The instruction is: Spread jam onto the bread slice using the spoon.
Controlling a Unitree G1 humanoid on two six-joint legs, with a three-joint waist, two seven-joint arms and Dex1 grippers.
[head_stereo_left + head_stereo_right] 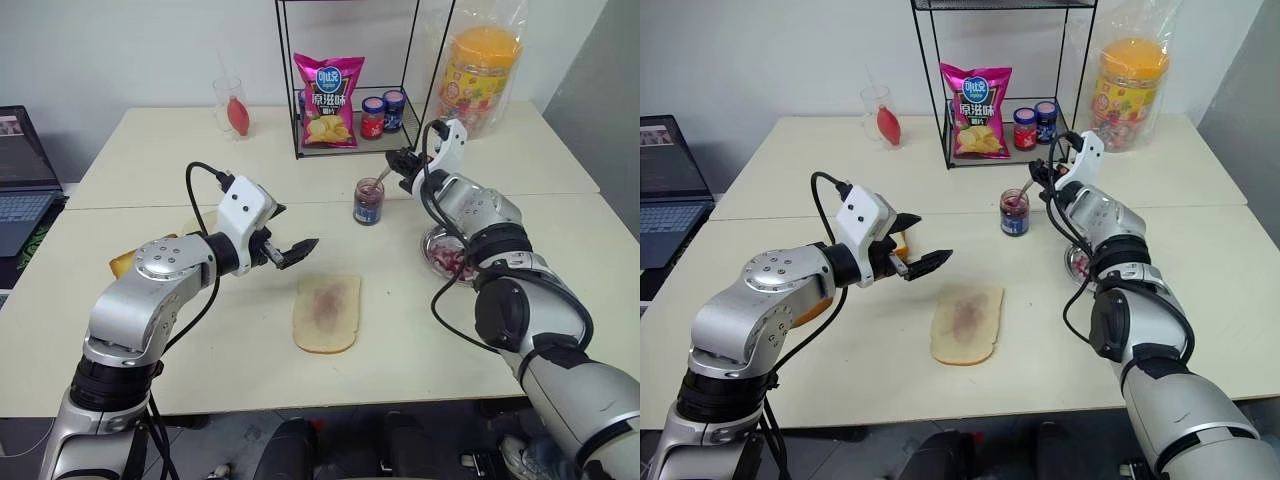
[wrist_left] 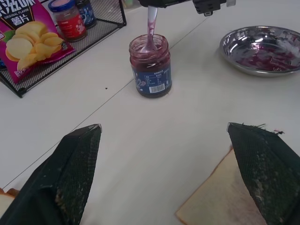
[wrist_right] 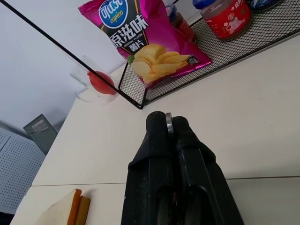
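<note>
Pale cream worktop (image 1: pixel 200 150) fills the scene, made of several sections pushed together, with a black wire rack (image 1: pixel 350 140) at the back holding one pink bag of crisps (image 1: pixel 328 100) and at least three capped jars (image 1: pixel 383 115). One jar of jam (image 1: pixel 368 201) stands open just in front of the rack, and one bread slice (image 1: pixel 327 313) lies flat nearer the robot, a pinkish smear at its middle.

The right tool (image 1: pixel 404 160) reaches level toward the jar, its two black fingers pressed together on the end of the spoon (image 1: pixel 380 178). The left wrist view shows what the head views barely resolve: the spoon's bowl sits down inside the jar, its handle rising to the right tool above. The right wrist view shows the metal edge of the handle pinched between the closed fingers (image 3: pixel 187 159), and a sandwich (image 3: pixel 65 213) at the worktop's left side.

The left tool (image 1: pixel 290 252) hovers with fingers wide apart above the worktop, just beside the bread slice's far-left corner, holding nothing. One metal dish (image 2: pixel 262 49) smeared with red rests to the right of the jar.
</note>
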